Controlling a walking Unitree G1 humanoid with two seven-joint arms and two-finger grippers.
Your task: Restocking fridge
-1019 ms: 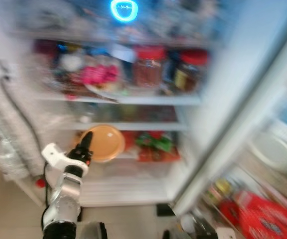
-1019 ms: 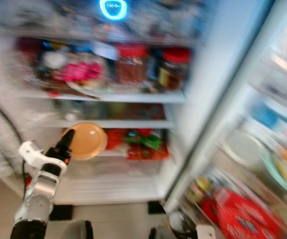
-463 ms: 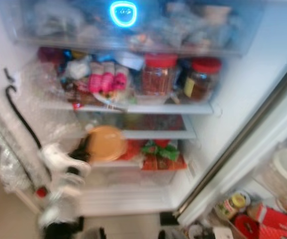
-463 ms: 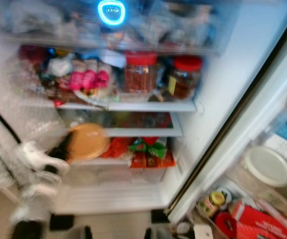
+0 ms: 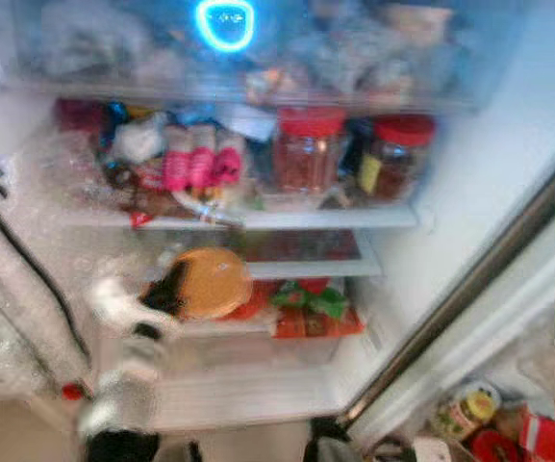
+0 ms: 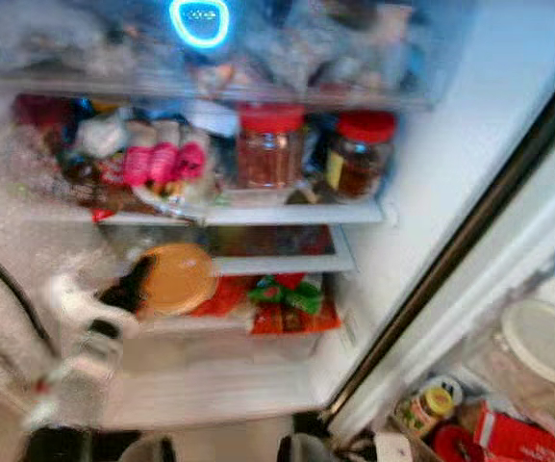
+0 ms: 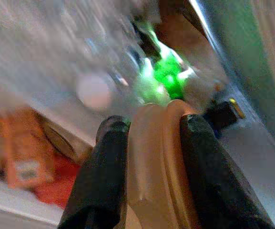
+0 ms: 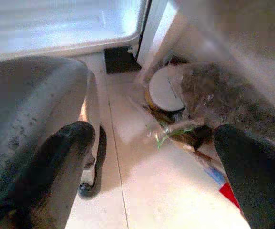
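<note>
left hand (image 7: 149,143) clamped on tan round container (image 5: 212,281), held at middle fridge shelf (image 5: 301,270) beside green-topped packets (image 5: 314,298). 2 red-lidded jars (image 5: 308,152) on shelf above. right hand (image 8: 156,167) spread open, low over floor (image 8: 147,191).

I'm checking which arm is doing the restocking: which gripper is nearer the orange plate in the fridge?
Left. The left gripper is closed on the orange plate at the fridge's lower shelf; the right gripper hangs open, low over the floor, away from it.
</note>
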